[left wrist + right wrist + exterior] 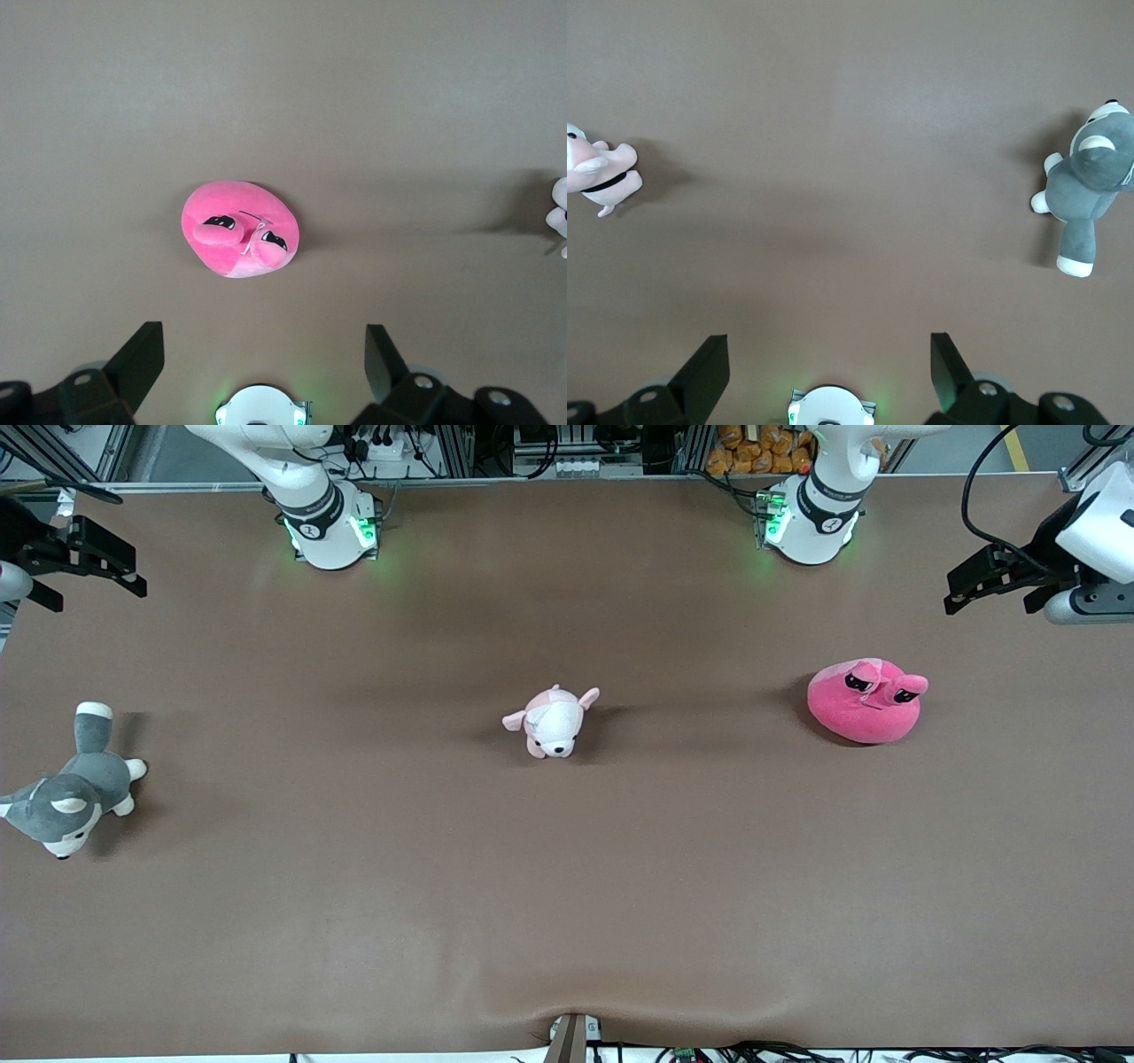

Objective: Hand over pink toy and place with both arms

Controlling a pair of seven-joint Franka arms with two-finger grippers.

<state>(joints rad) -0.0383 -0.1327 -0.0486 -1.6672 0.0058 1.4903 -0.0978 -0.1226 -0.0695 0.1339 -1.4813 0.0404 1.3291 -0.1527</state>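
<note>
Pink toy on the counter toward the left arm's end, eyes up; left gripper raised at its 2 o'clock, jaws apart, holding nothing; right gripper high over the right arm's end, likewise spread; puppy plush mid-counter, husky plush toward the right arm's end.

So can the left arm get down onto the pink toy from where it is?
Probably yes. The left gripper hangs open above the table, the pink toy sits alone at that arm's end, and nothing stands between them.
</note>
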